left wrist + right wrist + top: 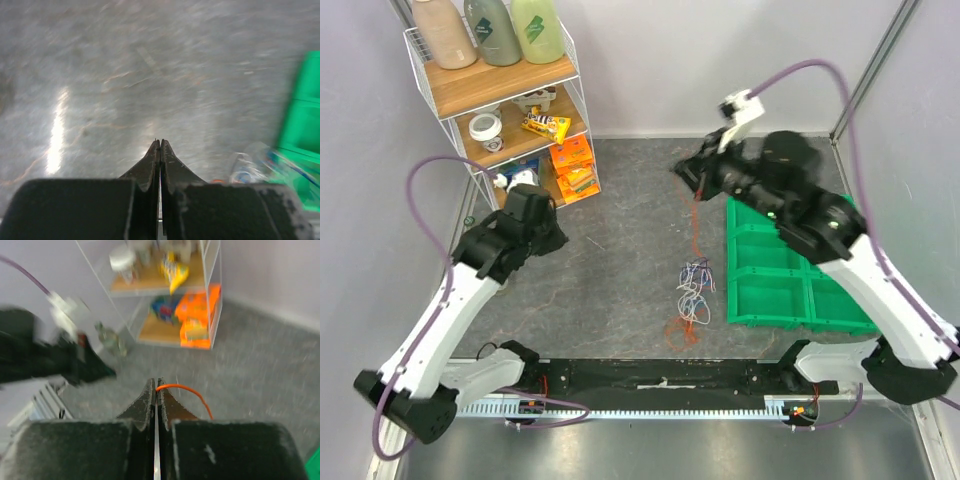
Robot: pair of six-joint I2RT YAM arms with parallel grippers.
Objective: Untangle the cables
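The cables (694, 292) lie as a small bundle of thin white, blue and orange-red wires on the grey table, left of the green bins. One orange-red wire (695, 222) runs from the bundle up to my right gripper (686, 172), which is raised at the back centre. In the right wrist view my right gripper (156, 384) is shut on that orange wire (186, 390), which arcs off to the right. My left gripper (557, 238) is at the left, apart from the bundle. In the left wrist view it (160, 144) is shut and empty, with the bundle (248, 170) blurred at lower right.
A wire shelf (510, 95) with bottles, snacks and orange boxes stands at the back left. Green bins (790, 280) sit right of the bundle. A black rail (660, 375) runs along the near edge between the arm bases.
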